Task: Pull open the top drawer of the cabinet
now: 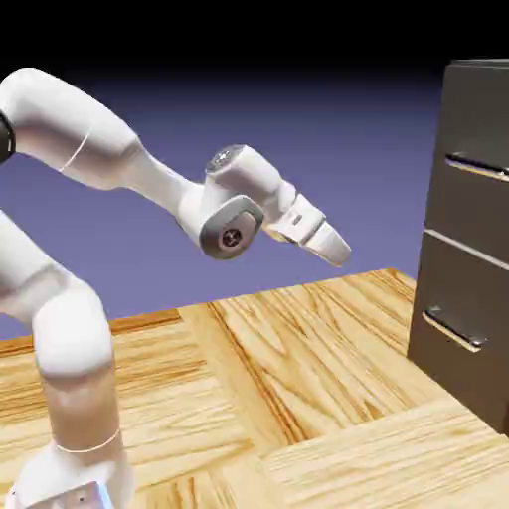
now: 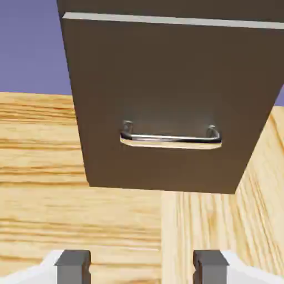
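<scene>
The gripper hangs in open air, angled downward toward the cabinet, and touches nothing. In the exterior view the cabinet stands at the right edge, well apart from the gripper, with its right part cut off by the frame. The top drawer is the upper dark front, closed, and it lies to the exterior view's right of the gripper and higher than it. Its silvery bar handle also sits above the level of the fingertips. A pale seam separates this front from the lower drawer, whose own bar handle sits lower than the gripper.

In the hand view, the two grey fingertips are spread wide apart at the bottom edge, with wood-grained tabletop showing between them. The lower drawer, with its handle, fills the middle, beyond the fingertips. Of the top drawer, only a dark strip shows along the upper edge, above the pale seam; its handle is out of that view.
</scene>
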### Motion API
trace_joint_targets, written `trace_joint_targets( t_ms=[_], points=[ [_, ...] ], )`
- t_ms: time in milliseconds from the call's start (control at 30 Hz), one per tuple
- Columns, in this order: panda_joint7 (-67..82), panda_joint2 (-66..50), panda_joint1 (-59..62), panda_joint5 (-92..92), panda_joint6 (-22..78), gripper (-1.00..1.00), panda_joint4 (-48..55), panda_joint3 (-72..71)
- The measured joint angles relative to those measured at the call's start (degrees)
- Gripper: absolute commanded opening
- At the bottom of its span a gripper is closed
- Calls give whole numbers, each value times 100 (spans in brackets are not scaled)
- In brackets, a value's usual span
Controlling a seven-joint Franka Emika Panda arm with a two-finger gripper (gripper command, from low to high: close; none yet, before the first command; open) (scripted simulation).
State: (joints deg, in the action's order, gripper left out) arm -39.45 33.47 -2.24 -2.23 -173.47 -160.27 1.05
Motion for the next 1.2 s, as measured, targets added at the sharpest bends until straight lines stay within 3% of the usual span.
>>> trace_joint_targets(
  t_ms=[1200],
  points=[
    [8970, 2409, -4641, -6668, 1601, 0, 2175, 3136]
  ],
)
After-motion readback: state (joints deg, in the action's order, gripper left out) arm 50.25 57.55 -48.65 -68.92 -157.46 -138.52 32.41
